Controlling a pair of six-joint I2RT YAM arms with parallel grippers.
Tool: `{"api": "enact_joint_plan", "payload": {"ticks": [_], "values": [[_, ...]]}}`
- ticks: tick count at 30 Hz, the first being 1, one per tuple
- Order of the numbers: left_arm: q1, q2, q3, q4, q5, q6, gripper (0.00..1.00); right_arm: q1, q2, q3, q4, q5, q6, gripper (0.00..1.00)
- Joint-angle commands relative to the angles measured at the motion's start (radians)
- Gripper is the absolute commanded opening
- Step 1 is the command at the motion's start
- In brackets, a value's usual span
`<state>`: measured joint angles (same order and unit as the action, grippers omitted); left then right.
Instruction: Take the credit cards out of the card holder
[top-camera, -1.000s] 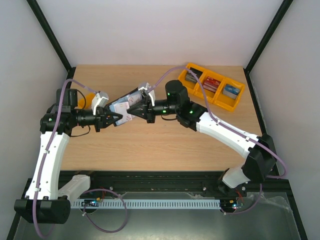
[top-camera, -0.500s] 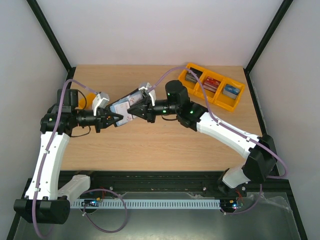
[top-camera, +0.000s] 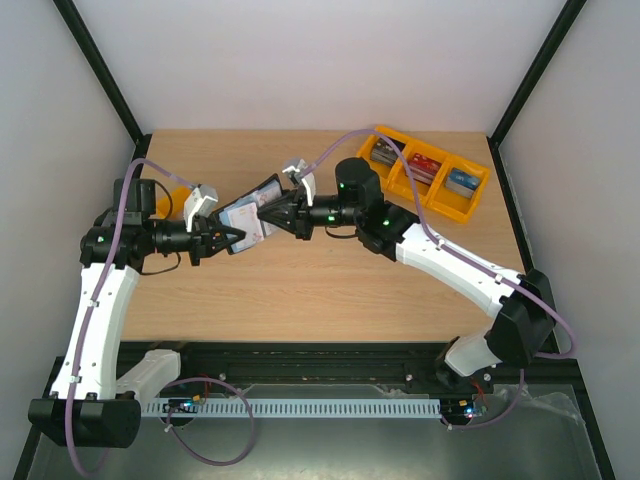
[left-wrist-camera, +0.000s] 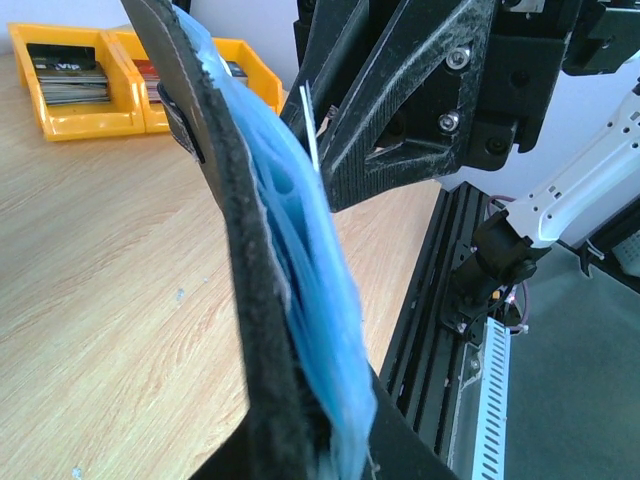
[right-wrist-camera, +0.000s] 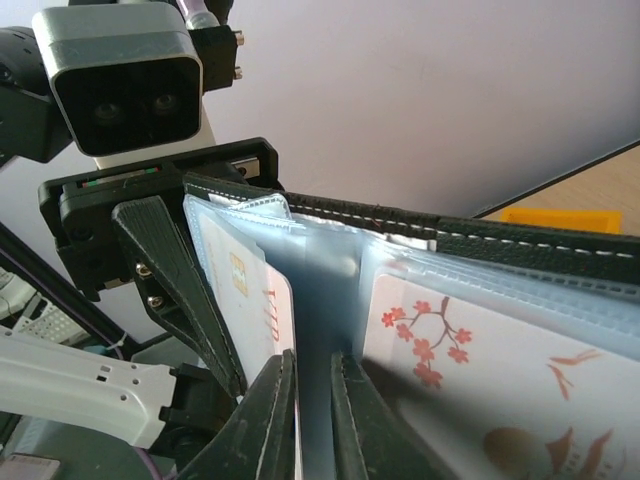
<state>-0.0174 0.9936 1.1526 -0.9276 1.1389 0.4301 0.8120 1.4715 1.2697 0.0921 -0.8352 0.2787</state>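
The black card holder (top-camera: 250, 214) hangs open in the air between the arms. My left gripper (top-camera: 231, 239) is shut on its lower edge, also seen in the left wrist view (left-wrist-camera: 335, 455), where the holder (left-wrist-camera: 235, 250) shows its blue pockets (left-wrist-camera: 315, 300). My right gripper (top-camera: 271, 215) reaches into the holder. In the right wrist view it (right-wrist-camera: 312, 420) has its jaws nearly together, around the edge of a pale credit card (right-wrist-camera: 262, 300). Another credit card (right-wrist-camera: 480, 370) with red blossom marks sits in the right pocket.
A yellow tray (top-camera: 437, 190) with stacks of dark, red and blue cards stands at the table's back right, also in the left wrist view (left-wrist-camera: 90, 110). A small yellow object (top-camera: 176, 194) lies behind the left arm. The table's black front rail (left-wrist-camera: 440, 300) runs close below.
My right gripper has turned, opened its jaws a little and pushed further into the open holder. The holder has tilted slightly. The left arm has stayed put.
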Motion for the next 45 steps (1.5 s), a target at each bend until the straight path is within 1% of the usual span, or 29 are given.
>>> {"api": "enact_joint_plan", "payload": {"ticks": [1,5,10,19,23,26,29,31,32,36,38,41,45], "values": [[-0.001,-0.018,0.011,-0.008,0.035,0.025,0.02,-0.003,-0.004,0.013,0.067,-0.02,0.035,0.1],[-0.001,-0.018,0.012,-0.007,0.034,0.025,0.02,-0.003,0.004,0.013,0.076,-0.024,0.043,0.1],[-0.001,-0.019,0.01,-0.009,0.035,0.029,0.02,-0.001,0.017,0.013,0.081,-0.016,0.05,0.05],[-0.001,-0.018,0.011,-0.011,0.039,0.033,0.02,0.031,0.044,0.034,0.066,-0.029,0.039,0.07],[-0.001,-0.019,0.009,-0.012,0.038,0.036,0.02,0.036,0.051,0.036,0.08,-0.063,0.048,0.07],[-0.001,-0.019,0.007,-0.011,0.037,0.035,0.02,0.038,0.051,0.036,0.087,-0.09,0.051,0.02],[-0.001,-0.02,0.002,-0.004,0.036,0.028,0.02,0.038,0.033,0.025,0.103,-0.107,0.051,0.02],[-0.001,-0.02,-0.004,-0.001,0.044,0.025,0.07,0.037,0.019,0.017,0.101,-0.099,0.045,0.02],[0.0,-0.021,-0.01,0.004,0.049,0.023,0.08,0.035,0.012,0.014,0.097,-0.093,0.042,0.02],[0.0,-0.024,-0.043,0.04,0.062,-0.013,0.08,0.025,-0.001,0.0,0.073,-0.07,0.041,0.02],[0.0,-0.025,-0.056,0.059,0.066,-0.036,0.09,0.015,-0.01,-0.013,0.057,-0.047,0.044,0.02],[0.0,-0.028,-0.061,0.064,0.069,-0.04,0.11,-0.003,-0.029,-0.038,0.055,-0.031,0.058,0.02],[0.0,-0.026,-0.063,0.069,0.068,-0.043,0.12,-0.006,-0.048,-0.054,0.058,-0.039,0.055,0.02]]}}
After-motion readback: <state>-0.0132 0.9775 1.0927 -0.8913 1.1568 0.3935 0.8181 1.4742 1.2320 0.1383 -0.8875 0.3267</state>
